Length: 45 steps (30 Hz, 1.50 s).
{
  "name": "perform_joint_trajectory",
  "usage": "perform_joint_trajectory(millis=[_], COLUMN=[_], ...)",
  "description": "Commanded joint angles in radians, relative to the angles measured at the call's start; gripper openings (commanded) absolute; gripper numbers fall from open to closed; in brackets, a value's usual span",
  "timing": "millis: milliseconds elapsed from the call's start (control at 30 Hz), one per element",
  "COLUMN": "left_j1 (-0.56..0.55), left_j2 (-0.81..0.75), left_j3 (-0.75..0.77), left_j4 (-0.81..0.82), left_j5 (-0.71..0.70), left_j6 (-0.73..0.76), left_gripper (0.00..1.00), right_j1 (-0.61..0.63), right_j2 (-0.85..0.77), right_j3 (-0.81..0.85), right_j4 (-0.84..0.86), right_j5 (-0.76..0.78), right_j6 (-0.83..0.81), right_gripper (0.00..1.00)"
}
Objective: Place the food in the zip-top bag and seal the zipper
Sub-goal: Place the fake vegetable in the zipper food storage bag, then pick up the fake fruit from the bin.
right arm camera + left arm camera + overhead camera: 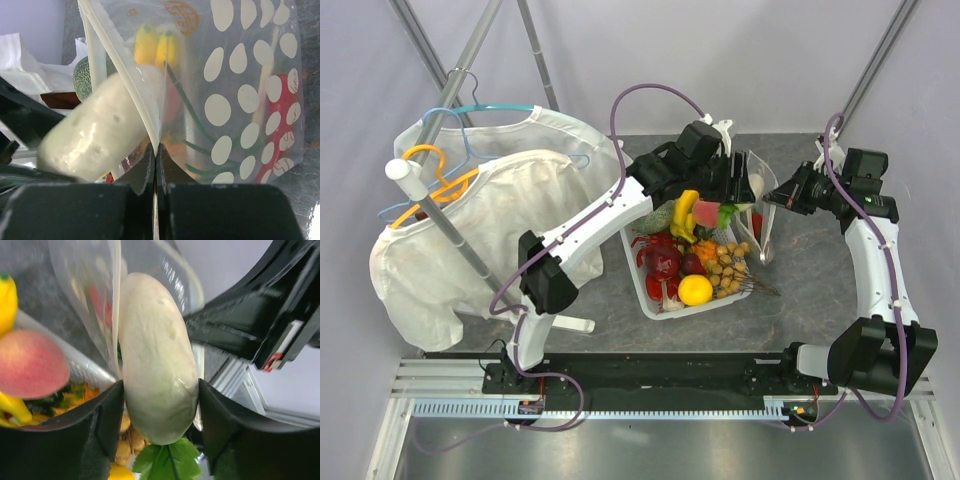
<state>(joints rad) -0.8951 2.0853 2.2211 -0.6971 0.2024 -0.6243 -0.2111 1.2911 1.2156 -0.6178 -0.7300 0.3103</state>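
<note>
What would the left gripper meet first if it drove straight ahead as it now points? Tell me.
Most likely the open mouth of the clear white-dotted plastic bag: the left gripper, closed on a pale oblong toy vegetable, points at it. Depth is unclear.

- Left arm (610, 208): white shell links between chunky black joint housings.
- Right arm (873, 262): the same white-and-black build.
- Lilac cables (650, 90) loop along both.
- Black base rail (650, 372) underneath.
- Left gripper fingers (75, 440): glossy black plastic.
</note>
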Motion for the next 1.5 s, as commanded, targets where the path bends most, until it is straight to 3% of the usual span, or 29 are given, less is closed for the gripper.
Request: perform_joint_trajectory(millis=[0,200,300,467,500,633,967,1300,1467], left_j1=[0.001,0.019,0.077,0.197,0.214,0.231,0.231,0.231,0.232], left_j2=[0.025,-0.085,-0.152,-0.171,-0.162,-0.072,0.087,0.186,0.22], left_j3=[0.09,0.007,-0.073,-0.143,-0.133,-0.072,-0.04,-0.031,-0.032], left_j4=[0.157,0.165,0.166,0.157,0.153,0.102,0.195,0.266,0.298], left_j5=[-0.034,-0.038,-0.026,-0.006,0.055,0.017,0.104,0.209,0.241], left_j6=[0.068,0.273,0.291,0.417,0.472,0.587,0.756,0.767,0.772], left_gripper=[0.79,0.96,0.96,0.89,0.85,0.74,0.75,0.77,0.72], right_j1=[0.006,-0.001,-0.005,-0.043,-0.045,-0.048,-0.048,-0.048,-0.048], right_j2=[-0.001,0.039,0.069,0.099,0.1,0.094,0.099,0.106,0.108], right_j3=[0.021,0.056,0.079,0.139,0.143,0.142,0.134,0.136,0.136], right_j4=[-0.013,-0.019,-0.019,-0.019,-0.022,-0.02,-0.02,-0.036,-0.046], right_j5=[-0.022,-0.009,-0.035,-0.049,-0.051,-0.051,-0.045,-0.046,-0.046], right_j6=[-0.01,0.003,0.021,0.023,0.021,0.019,0.021,0.007,-0.008], right_gripper=[0.0,0.0,0.0,0.0,0.0,0.0,0.0,0.0,0.0])
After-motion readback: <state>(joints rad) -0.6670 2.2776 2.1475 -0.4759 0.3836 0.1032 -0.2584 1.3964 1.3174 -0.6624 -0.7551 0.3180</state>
